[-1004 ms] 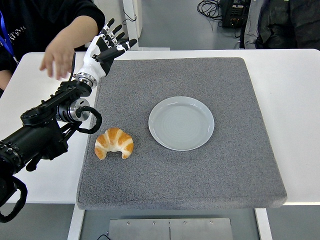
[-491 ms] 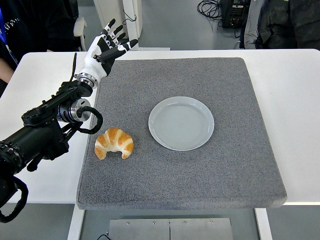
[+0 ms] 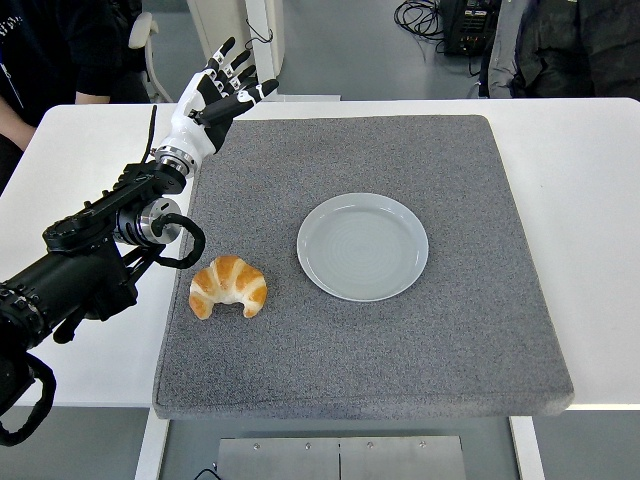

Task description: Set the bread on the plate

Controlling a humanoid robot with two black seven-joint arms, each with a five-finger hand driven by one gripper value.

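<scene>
A grey mat [image 3: 400,330] covers most of the white table [image 3: 590,200]. Taking the plate [image 3: 362,246] as the landmark: it sits near the mat's middle, pale blue-grey, with nothing in it. The bread [image 3: 228,286], a golden croissant, lies on the mat to the plate's left and slightly nearer, well apart from its rim. The left arm [image 3: 90,260] reaches in beside the croissant without touching it. Farther back, left of the plate, the left hand [image 3: 212,98] is raised above the mat's far left corner, fingers spread apart, holding nothing. A person in dark clothing [image 3: 55,45] stands beyond it.
</scene>
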